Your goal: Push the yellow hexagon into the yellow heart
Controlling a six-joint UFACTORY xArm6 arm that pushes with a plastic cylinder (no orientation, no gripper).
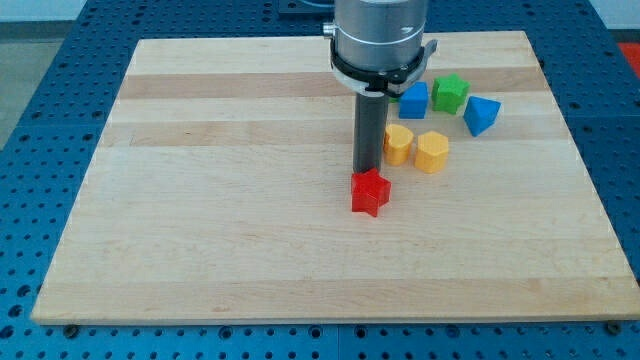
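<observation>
Two yellow blocks sit side by side, right of the board's middle, touching or nearly touching. The right one [432, 152] looks like the hexagon. The left one [398, 143] has a rounder top and looks like the heart. My tip [366, 168] is down on the board just left of the yellow heart, a small gap away. It is right behind a red star [370, 192], at that block's top edge. The rod stands upright under the arm's grey end [380, 40].
A blue block [414, 99], a green star [450, 93] and a blue triangle-like block [481, 115] cluster just above the yellow blocks towards the view's top right. The wooden board [200, 200] lies on a blue perforated table.
</observation>
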